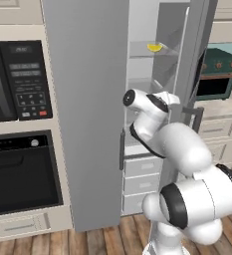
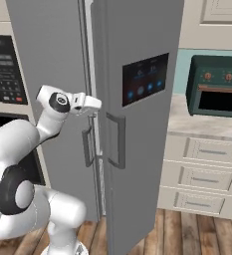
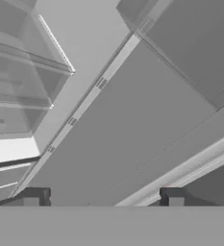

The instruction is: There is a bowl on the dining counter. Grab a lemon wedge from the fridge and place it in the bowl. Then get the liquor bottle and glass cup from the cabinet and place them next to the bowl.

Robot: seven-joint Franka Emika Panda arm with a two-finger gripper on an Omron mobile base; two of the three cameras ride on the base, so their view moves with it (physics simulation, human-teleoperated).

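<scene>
Left base view: tall grey double-door fridge, right door ajar. Small bright yellow lemon wedge sits on an upper shelf inside, untouched; every later step remains.
Right base view: white arm's hand at the door gap.
Hand view: two-finger gripper spread wide, empty, facing the door's inner side.
</scene>
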